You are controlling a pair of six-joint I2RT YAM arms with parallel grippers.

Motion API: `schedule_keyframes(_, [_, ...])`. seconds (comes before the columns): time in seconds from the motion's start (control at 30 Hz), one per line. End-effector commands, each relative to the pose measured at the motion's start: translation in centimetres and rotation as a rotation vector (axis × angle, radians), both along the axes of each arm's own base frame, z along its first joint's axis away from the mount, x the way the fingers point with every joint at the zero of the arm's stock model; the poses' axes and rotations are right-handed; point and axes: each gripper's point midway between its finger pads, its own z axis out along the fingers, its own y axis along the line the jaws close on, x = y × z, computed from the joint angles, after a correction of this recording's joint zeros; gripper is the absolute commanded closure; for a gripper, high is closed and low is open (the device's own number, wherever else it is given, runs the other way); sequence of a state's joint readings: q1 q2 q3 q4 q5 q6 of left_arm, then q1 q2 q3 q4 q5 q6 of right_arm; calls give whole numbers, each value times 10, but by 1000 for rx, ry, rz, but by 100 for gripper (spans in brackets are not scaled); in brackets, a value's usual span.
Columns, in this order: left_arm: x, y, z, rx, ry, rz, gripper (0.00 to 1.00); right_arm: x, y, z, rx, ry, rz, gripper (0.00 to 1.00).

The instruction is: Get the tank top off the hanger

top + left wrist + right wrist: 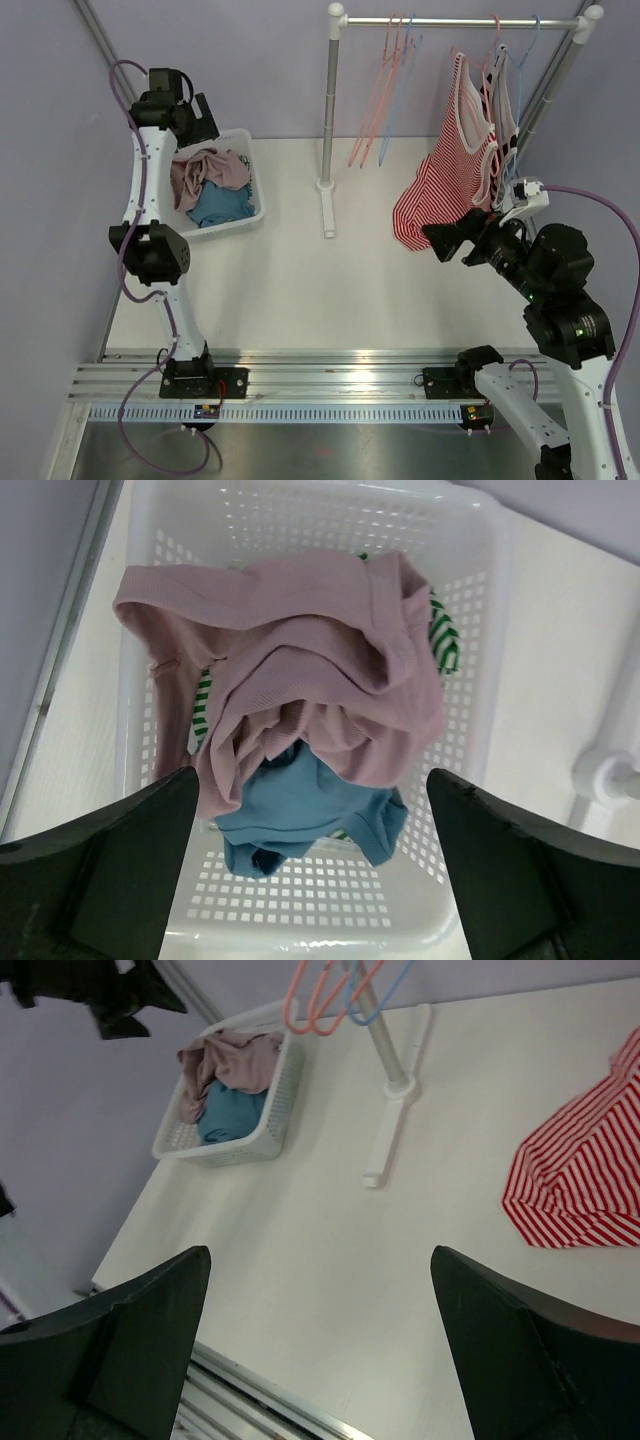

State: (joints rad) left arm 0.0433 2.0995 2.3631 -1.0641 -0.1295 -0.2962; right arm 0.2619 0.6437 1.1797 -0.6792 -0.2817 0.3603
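Note:
A red-and-white striped tank top (450, 190) hangs from a pink hanger (494, 55) at the right end of the rail; its lower hem (580, 1180) shows in the right wrist view. My right gripper (445, 238) is just below and in front of that hem, open (320, 1255), with nothing between its fingers. My left gripper (205, 120) hovers over the white basket (255, 190) at the far left, open (312, 780) and empty, above a pink garment (320, 670) and a blue one (300, 810).
The clothes rack's upright pole (330, 110) and foot stand at the table's middle back. Empty pink and blue hangers (385, 100) hang from the rail (460, 20). A second, pale garment (507, 110) hangs behind the striped top. Purple walls close in at left and back.

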Motion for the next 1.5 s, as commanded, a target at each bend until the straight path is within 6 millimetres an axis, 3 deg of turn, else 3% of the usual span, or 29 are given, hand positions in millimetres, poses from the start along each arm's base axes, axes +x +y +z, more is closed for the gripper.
schedule_keyframes(0.0, [-41, -29, 137, -74, -318, -101, 1, 14, -28, 21, -1, -42, -183, 1])
schedule_keyframes(0.03, [-49, -33, 146, -73, -336, -110, 1, 15, -29, 24, -5, -48, -193, 0])
schedule_keyframes(0.07, [-71, -45, 172, -76, -392, -156, 1, 18, -32, 31, -9, -58, -212, 1])
schedule_keyframes(0.13, [-92, -60, 189, -62, -421, -196, 1, 22, -35, 36, -32, -70, -225, 0])
schedule_keyframes(0.17, [-116, -72, 201, -55, -441, -236, 1, 25, -36, 42, -42, -80, -231, 1])
schedule_keyframes(0.23, [-139, -75, 204, -35, -446, -234, 1, 31, -41, 46, -75, -87, -260, 0])
schedule_keyframes(0.27, [-146, -84, 188, -35, -408, -255, 1, 39, -49, 53, -91, -91, -308, 0])
schedule_keyframes(0.3, [-172, -81, 198, -24, -450, -250, 1, 43, -54, 51, -114, -71, -336, 1])
schedule_keyframes(0.33, [-182, -88, 193, -30, -450, -263, 1, 54, -60, 57, -148, -64, -376, 1])
schedule_keyframes(0.37, [-184, -90, 162, -25, -391, -264, 1, 59, -63, 56, -173, -50, -394, 0])
schedule_keyframes(0.4, [-208, -86, 171, -21, -444, -256, 1, 64, -65, 55, -197, -35, -406, 2])
schedule_keyframes(0.43, [-216, -92, 163, -25, -444, -270, 1, 75, -68, 51, -222, -16, -432, 3])
schedule_keyframes(0.53, [-244, -89, 127, -25, -434, -255, 1, 98, -73, 61, -272, -34, -476, 13])
schedule_keyframes(0.57, [-248, -90, 123, -32, -454, -254, 1, 104, -74, 63, -293, -35, -486, 16])
schedule_keyframes(0.6, [-252, -90, 95, -23, -407, -258, 1, 110, -76, 64, -325, -40, -494, 19])
schedule_keyframes(0.63, [-264, -88, 102, -40, -468, -258, 1, 121, -82, 68, -347, -36, -539, 23])
schedule_keyframes(0.8, [-287, -91, 66, -73, -500, -305, 1, 163, -92, 71, -462, -23, -570, 25])
schedule_keyframes(0.83, [-291, -91, 53, -79, -487, -312, 1, 179, -96, 69, -476, -6, -578, 24])
schedule_keyframes(1.03, [-294, -94, 4, -64, -406, -345, 1, 232, -112, 63, -582, 51, -570, 21])
schedule_keyframes(1.17, [-296, -93, 3, -66, -420, -335, 1, 250, -120, 62, -616, 58, -561, 21])
schedule_keyframes(1.2, [-296, -92, 3, -64, -419, -331, 1, 261, -117, 50, -615, 82, -524, 23])
schedule_keyframes(1.23, [-296, -91, 2, -64, -415, -327, 1, 264, -118, 56, -603, 71, -521, 26])
schedule_keyframes(1.3, [-296, -94, 0, -69, -409, -338, 1, 274, -119, 43, -599, 107, -488, 31])
schedule_keyframes(1.37, [-296, -94, -1, -71, -408, -338, 1, 278, -120, 45, -579, 104, -476, 40])
schedule_keyframes(1.4, [-296, -94, 0, -72, -411, -341, 1, 281, -118, 43, -562, 106, -456, 50])
schedule_keyframes(1.47, [-296, -97, 0, -80, -413, -353, 1, 283, -115, 42, -544, 107, -434, 56])
